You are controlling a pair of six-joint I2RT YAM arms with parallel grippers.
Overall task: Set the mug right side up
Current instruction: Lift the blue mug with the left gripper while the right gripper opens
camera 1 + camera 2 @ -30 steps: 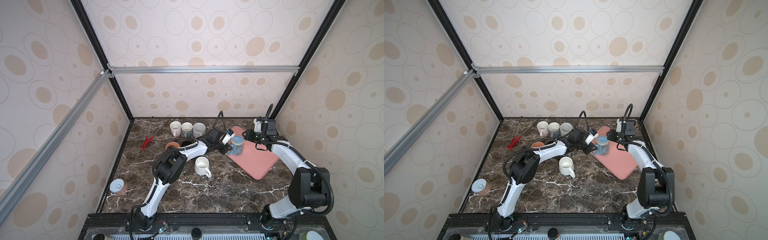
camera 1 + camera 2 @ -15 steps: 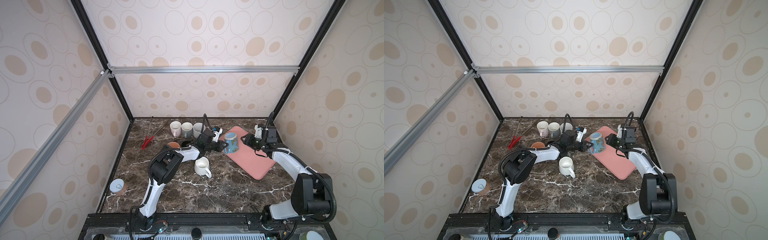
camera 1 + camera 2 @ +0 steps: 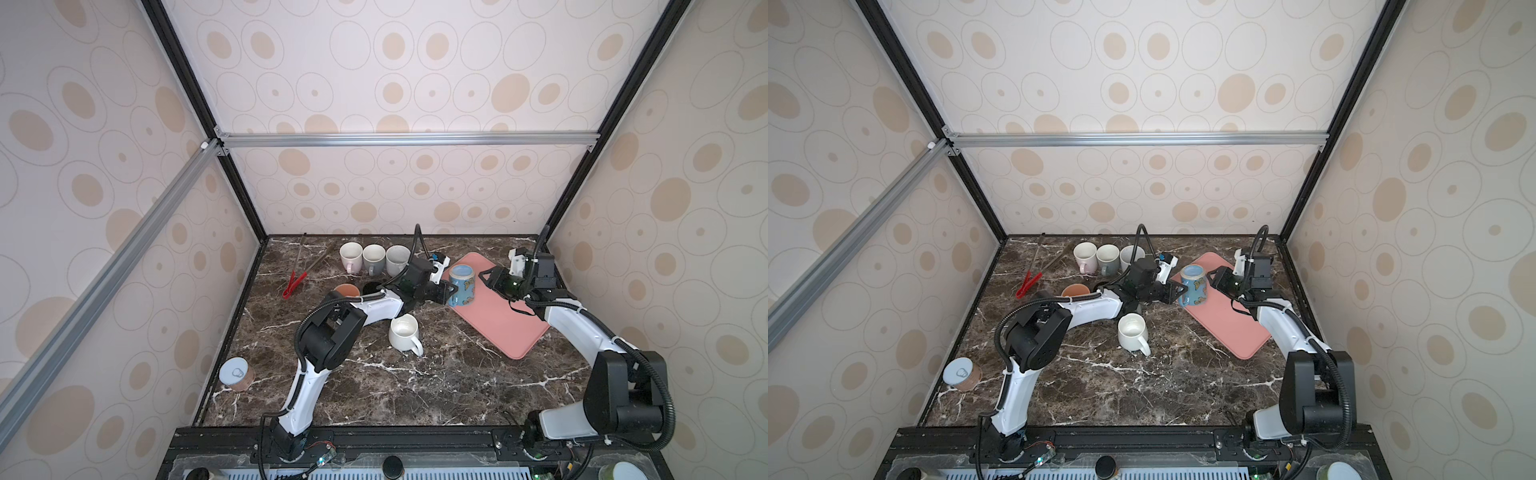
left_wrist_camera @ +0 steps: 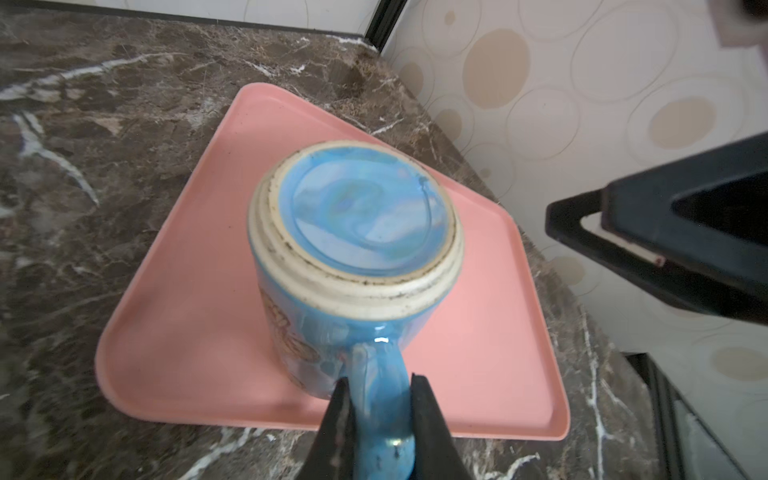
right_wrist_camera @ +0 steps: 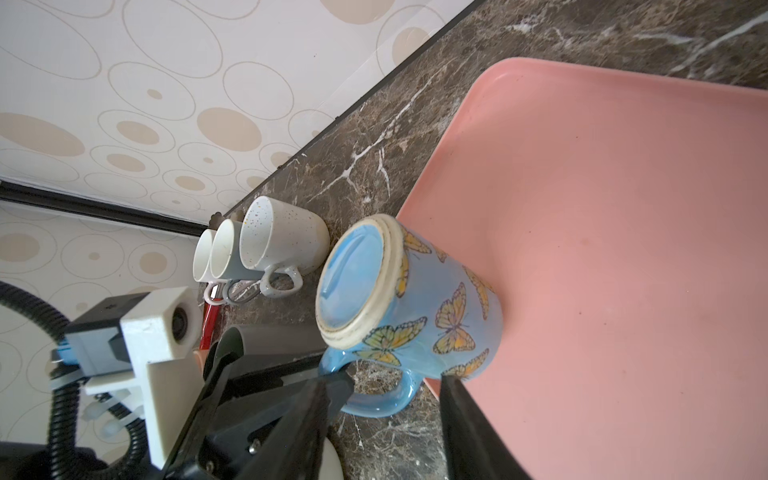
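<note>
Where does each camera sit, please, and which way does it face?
Top views: high over the bases, looking down on the table; left arm and right arm show.
Left wrist: behind the left gripper, facing the blue mug, base-on; fingers pinch the handle.
Right wrist: behind the right gripper, facing the mug's side; open fingers show.
Shared: mug, pink tray.

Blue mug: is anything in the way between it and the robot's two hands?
Nothing visible does. The left hand is shut on the handle of the blue mug, which is held base-up in the air over the edge of the pink tray. The right hand hangs open just beside the mug, apart from it, with only bare tray between.
</note>
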